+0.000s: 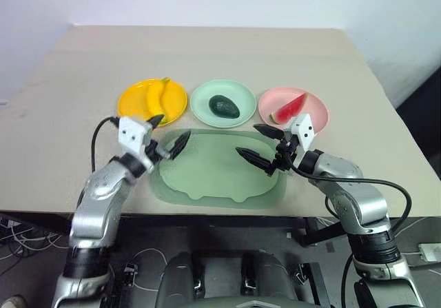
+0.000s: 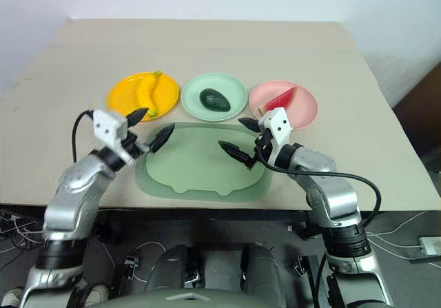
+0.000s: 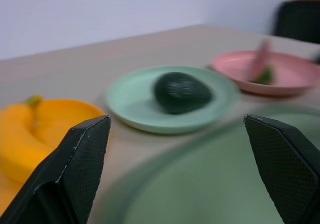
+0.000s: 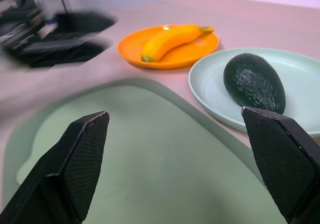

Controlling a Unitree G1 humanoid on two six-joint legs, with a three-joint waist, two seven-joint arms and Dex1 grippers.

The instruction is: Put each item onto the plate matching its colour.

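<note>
A yellow banana [image 1: 158,98] lies on the orange-yellow plate [image 1: 131,104]. A dark green avocado [image 1: 224,106] sits on the mint green plate [image 1: 204,94]. On the pink plate [image 1: 317,114] rests a red watermelon wedge [image 1: 289,108]. My left gripper [image 1: 167,133] is open and holds nothing, hovering over the left edge of the pale green tray, just in front of the orange-yellow plate. My right gripper [image 1: 258,144] is open too, with nothing in it, above the tray's right side in front of the pink plate.
A large pale green tray [image 1: 213,173] lies on the table between my grippers, near the front edge. The beige table [image 1: 207,46] stretches back behind the three plates. Cables hang below the table edge.
</note>
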